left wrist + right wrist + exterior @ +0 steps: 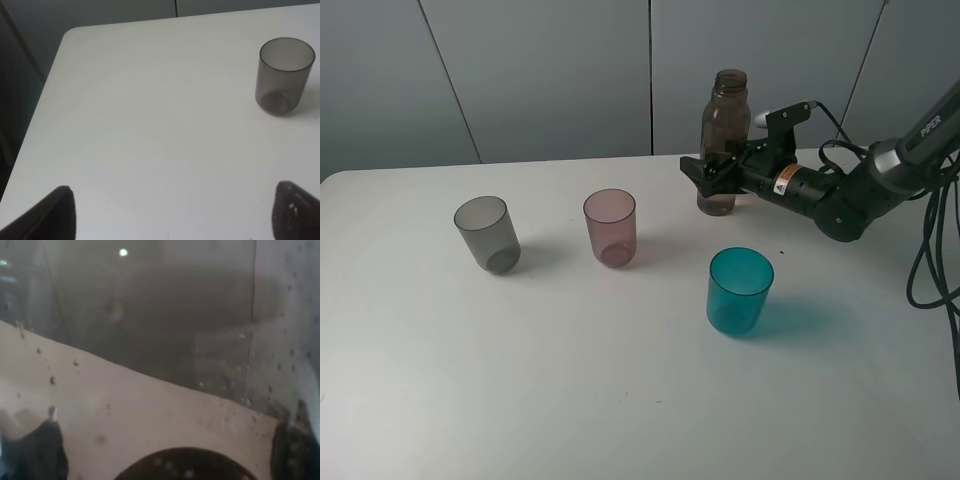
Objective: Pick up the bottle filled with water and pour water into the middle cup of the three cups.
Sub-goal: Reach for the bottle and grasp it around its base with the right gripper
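Standing upright near the back of the table, to the right of the pink cup, the bottle is straddled low on its body by the right gripper, though whether the jaws are pressed tight cannot be told. The left gripper is held spread apart over bare table near the grey cup. A firm squeeze is called for before any lift, and the bottle is best carried vertical, no cap being fitted, with the teal cup passed well clear.
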Robot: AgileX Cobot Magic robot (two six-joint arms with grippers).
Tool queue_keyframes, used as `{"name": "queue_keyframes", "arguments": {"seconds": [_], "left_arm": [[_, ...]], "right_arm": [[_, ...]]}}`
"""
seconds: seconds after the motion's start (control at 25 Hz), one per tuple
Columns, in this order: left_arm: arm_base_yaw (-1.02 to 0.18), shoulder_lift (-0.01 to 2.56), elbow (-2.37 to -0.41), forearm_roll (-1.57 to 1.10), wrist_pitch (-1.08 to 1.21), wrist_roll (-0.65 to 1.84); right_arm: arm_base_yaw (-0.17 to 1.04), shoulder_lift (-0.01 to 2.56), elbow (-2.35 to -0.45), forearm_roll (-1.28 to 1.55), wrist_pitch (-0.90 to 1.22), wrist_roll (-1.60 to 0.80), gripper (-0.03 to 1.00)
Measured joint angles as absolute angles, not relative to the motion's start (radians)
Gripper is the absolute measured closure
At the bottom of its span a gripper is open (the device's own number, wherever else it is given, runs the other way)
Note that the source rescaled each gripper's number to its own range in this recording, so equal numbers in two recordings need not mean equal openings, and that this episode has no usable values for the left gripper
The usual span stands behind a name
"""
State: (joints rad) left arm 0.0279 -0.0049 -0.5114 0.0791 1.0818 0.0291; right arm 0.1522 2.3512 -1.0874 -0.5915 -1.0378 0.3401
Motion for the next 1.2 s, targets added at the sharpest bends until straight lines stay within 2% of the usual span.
{"name": "queue_keyframes", "arguments": {"seconds": [0.4,0.48,0.52,0.56,0.6,0.64,0.68,1.2], "left_arm": [[0.028,-0.005,-0.511,0.079,1.082,0.029],[0.028,-0.005,-0.511,0.079,1.082,0.029],[0.028,-0.005,-0.511,0.079,1.082,0.029],[0.028,-0.005,-0.511,0.079,1.082,0.029],[0.028,-0.005,-0.511,0.079,1.082,0.029],[0.028,-0.005,-0.511,0.079,1.082,0.029],[0.028,-0.005,-0.511,0.079,1.082,0.029],[0.028,-0.005,-0.511,0.079,1.082,0.029]], "right_arm": [[0.157,2.351,-1.087,-0.592,-1.040,0.305,0.03],[0.157,2.351,-1.087,-0.592,-1.047,0.302,0.05],[0.157,2.351,-1.087,-0.592,-1.052,0.302,0.10],[0.157,2.351,-1.087,-0.592,-1.053,0.302,0.22],[0.157,2.351,-1.087,-0.592,-1.056,0.302,0.41],[0.157,2.351,-1.087,-0.592,-1.056,0.299,0.63],[0.157,2.351,-1.087,-0.588,-1.056,0.299,0.93],[0.157,2.351,-1.088,-0.598,-1.056,0.295,0.95]]}}
